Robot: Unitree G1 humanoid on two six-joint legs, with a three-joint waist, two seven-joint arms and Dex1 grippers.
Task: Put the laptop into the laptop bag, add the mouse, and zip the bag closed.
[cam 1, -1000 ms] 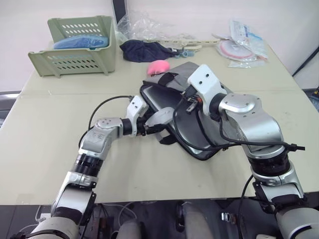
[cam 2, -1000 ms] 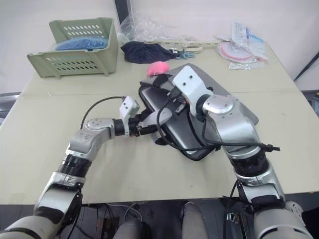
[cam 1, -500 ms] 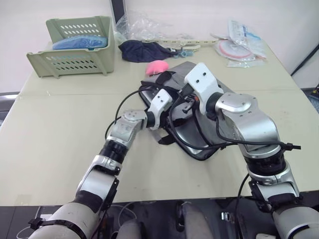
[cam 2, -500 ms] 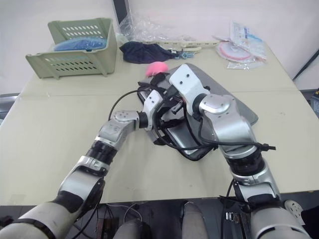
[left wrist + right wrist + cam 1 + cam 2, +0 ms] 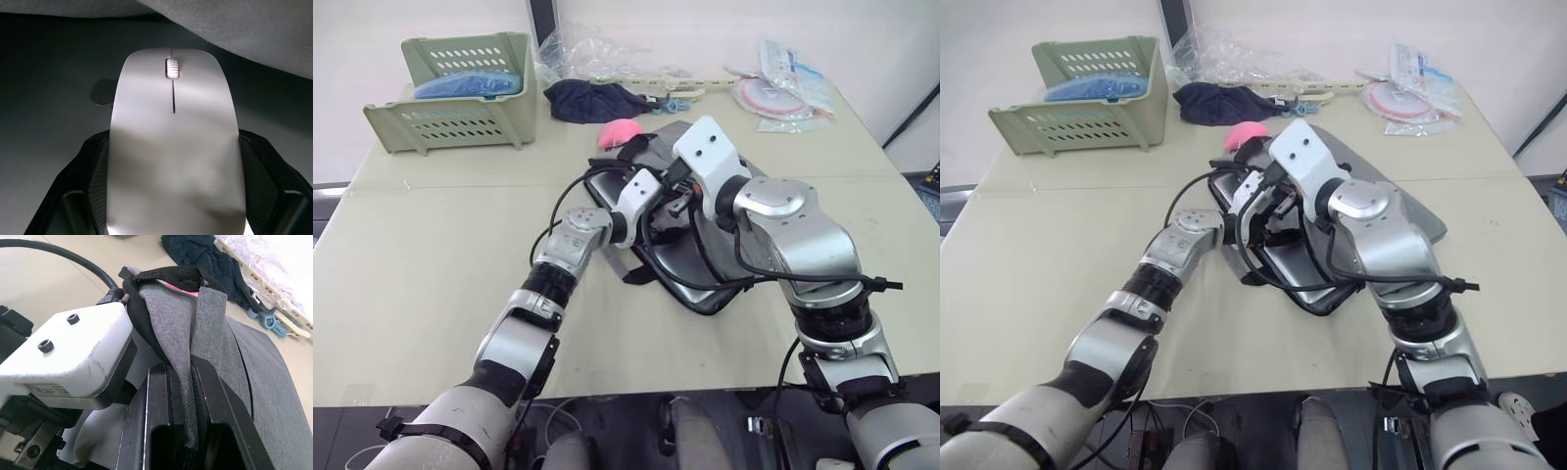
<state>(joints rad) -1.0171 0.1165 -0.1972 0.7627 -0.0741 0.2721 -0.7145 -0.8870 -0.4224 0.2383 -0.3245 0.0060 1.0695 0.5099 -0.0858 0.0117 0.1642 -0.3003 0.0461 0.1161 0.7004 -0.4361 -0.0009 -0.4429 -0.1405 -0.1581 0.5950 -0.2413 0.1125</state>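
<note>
Change: over the last second the left arm has swung from the table beside the bag in to the bag's open mouth — the mouse-insertion step is under way, with zipping to follow, by my reading.
Left gripper [image 5: 173, 196]: two black fingers clamped on the flanks of the small glossy white oval mouse [image 5: 173, 147], scroll wheel pointing away into the bag; opening just the mouse's width. Dark interior below, grey fabric flap overhead.
Laptop: silver aluminium lid [image 5: 680, 259] visible lying inside the bag, under the lifted flap.
Laptop bag [image 5: 1410, 211]: flat grey fabric briefcase with black trim, lying mid-table, mouth facing the left arm, zipper not closed.
Right gripper [image 5: 183, 396]: fingers pinched nearly together on a fold of grey fabric and black strap handle [image 5: 168, 276] at the bag's edge — holding the flap up so the mouth is open.
Beyond the bag: pink fluffy blob [image 5: 620, 131], dark navy cloth bundle [image 5: 592, 99].
</note>
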